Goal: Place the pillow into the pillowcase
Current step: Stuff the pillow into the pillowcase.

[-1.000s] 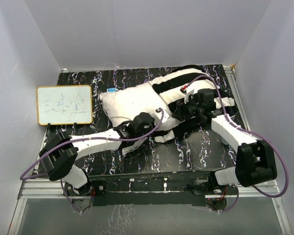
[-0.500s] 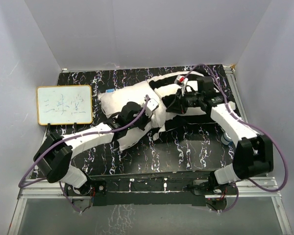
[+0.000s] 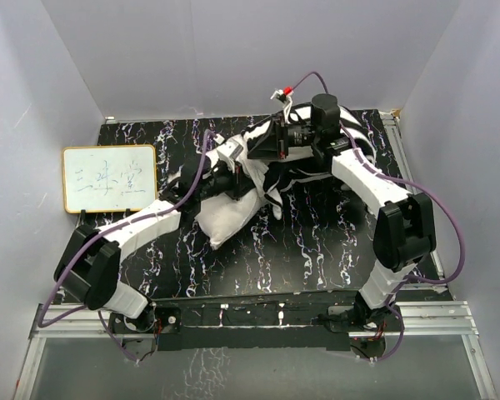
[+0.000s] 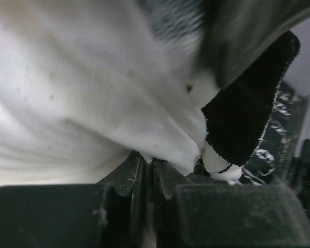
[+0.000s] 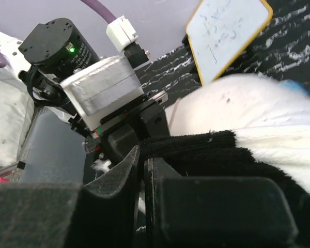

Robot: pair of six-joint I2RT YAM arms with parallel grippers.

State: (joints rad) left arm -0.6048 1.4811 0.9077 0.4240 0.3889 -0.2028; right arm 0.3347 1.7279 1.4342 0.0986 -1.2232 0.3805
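Both arms meet over the middle of the black marbled table (image 3: 317, 250), lifted clear of its surface. The left gripper (image 4: 143, 161) is pressed together on a fold of the pillow (image 3: 227, 221), its dark fingers (image 4: 119, 181) nipping the white fabric right at their tips. The pillow's upper end is bunched at that pincer. The rest sags down toward the near left, its lower corner on the table or just above it; I cannot tell which.

The right gripper (image 5: 143, 155) is closed as well, pinching a black stripe of the pillowcase (image 3: 275, 167) at its edge. The striped cloth drapes over the raised end of the pillow and trails off to the right and back, under the right arm. The two pincers sit just beside each other, the right one a little farther back and to the right, with the top of the pillow between them. From the right wrist, the plump white cushion swells just beyond the pinched black cloth. A small whiteboard (image 3: 110, 178) stands at the table's left edge, well apart from all this.
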